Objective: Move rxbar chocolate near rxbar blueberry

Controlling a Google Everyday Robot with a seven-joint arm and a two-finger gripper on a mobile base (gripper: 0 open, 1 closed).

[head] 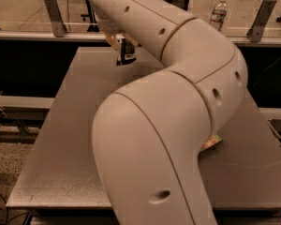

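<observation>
A very large, cream-coloured robot arm (178, 102) fills the middle of the frame. It rises from the bottom centre, bends at a bulky elbow on the right, and reaches back toward the upper left. Small round holes dot its smooth shell.

Under the arm lies a grey, speckled tabletop (70, 139) that spans most of the frame, its far edge near the top.

Behind the tabletop a pale ledge crosses the top of the frame. Two slanted metal brackets stand on it, one at the upper left (53, 13) and one at the upper right (261, 18). A clear water bottle (218, 14) stands just left of the right-hand bracket.

The hand (123, 50) sits at the arm's end, in the upper left-centre, low over the far part of the tabletop. It is pinching the rxbar chocolate.

The rxbar chocolate (127, 56), a small dark bar with a white patch, is right at the tip of the hand.

A sliver of a green bag (211, 142) peeks out from behind the arm at the lower right.
</observation>
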